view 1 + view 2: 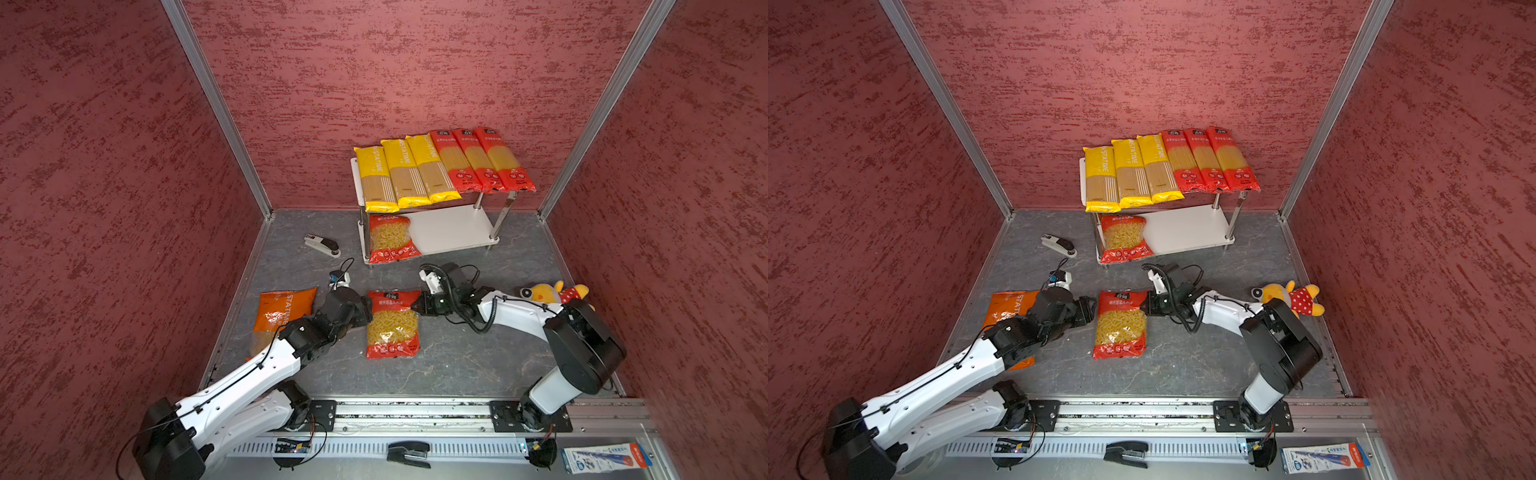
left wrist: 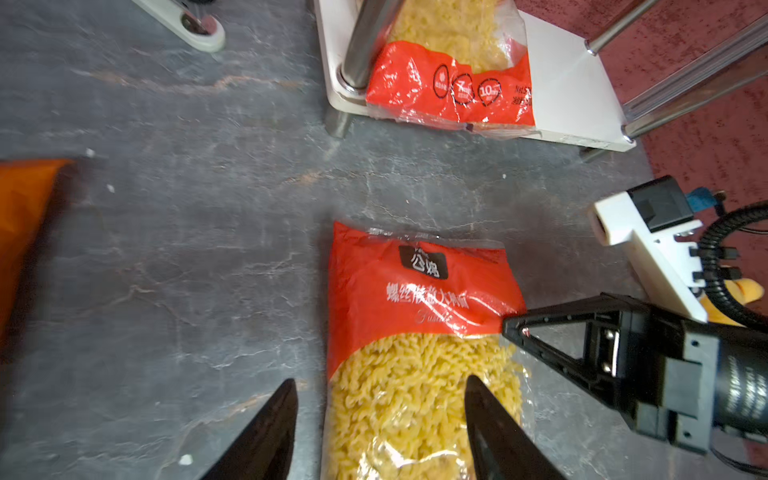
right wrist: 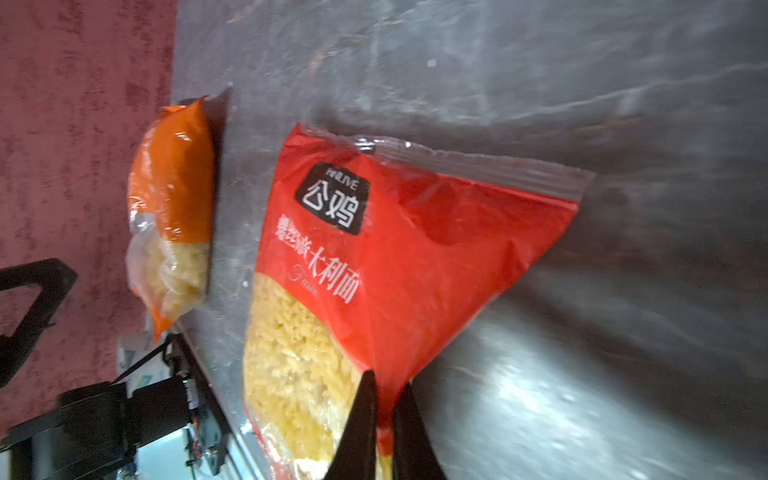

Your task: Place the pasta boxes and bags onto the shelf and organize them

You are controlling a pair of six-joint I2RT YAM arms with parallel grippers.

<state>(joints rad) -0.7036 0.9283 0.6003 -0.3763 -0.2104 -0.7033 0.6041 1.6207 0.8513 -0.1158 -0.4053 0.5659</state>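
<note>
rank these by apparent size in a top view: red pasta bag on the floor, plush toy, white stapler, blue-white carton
1. red pasta bag on the floor
2. blue-white carton and plush toy: look alike, toy partly hidden, unranked
3. white stapler

Left gripper with jaws apart, one finger over the grey tabletop and one over the flat-lying red fusilli bag, whose side edge the right gripper meets; beyond, a second red bag on the shelf, and an orange bag at the frame edge.
</note>
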